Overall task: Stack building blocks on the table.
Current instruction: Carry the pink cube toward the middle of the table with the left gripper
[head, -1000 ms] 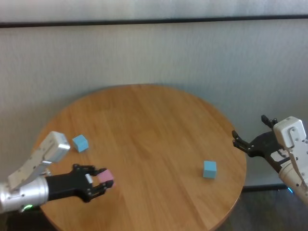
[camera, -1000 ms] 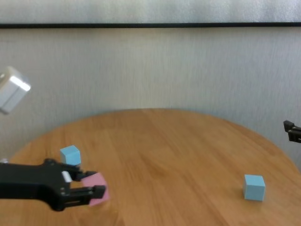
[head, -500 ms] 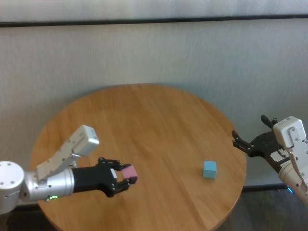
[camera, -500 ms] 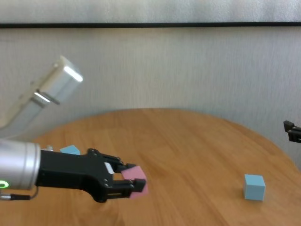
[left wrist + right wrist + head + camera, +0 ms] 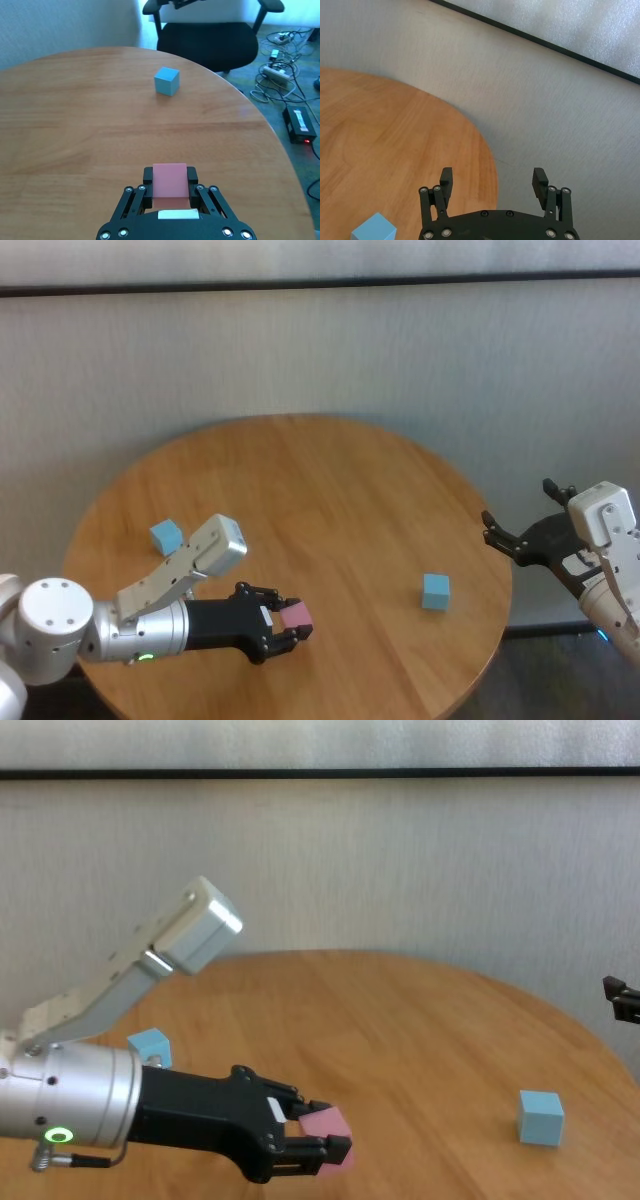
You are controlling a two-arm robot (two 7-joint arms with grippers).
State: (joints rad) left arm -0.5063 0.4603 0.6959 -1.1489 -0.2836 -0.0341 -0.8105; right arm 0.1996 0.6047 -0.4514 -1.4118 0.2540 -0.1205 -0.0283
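My left gripper [image 5: 287, 624] is shut on the pink block [image 5: 298, 617] and holds it just above the round wooden table [image 5: 300, 480], near its front middle. The pink block also shows between the fingers in the left wrist view [image 5: 169, 185] and in the chest view [image 5: 328, 1128]. One light blue block [image 5: 166, 536] sits at the table's left side. The other light blue block [image 5: 435, 591] sits at the right, also in the left wrist view [image 5: 166, 81] and chest view [image 5: 541, 1117]. My right gripper [image 5: 492, 185] is open and empty, off the table's right edge [image 5: 512, 545].
A black office chair [image 5: 210, 35] and floor cables with a power strip [image 5: 280, 75] lie beyond the table's right side in the left wrist view. A grey wall [image 5: 320, 350] stands behind the table.
My left gripper has carried the pink block to the right, from near the left blue block to the table's front middle. The right arm has not moved.
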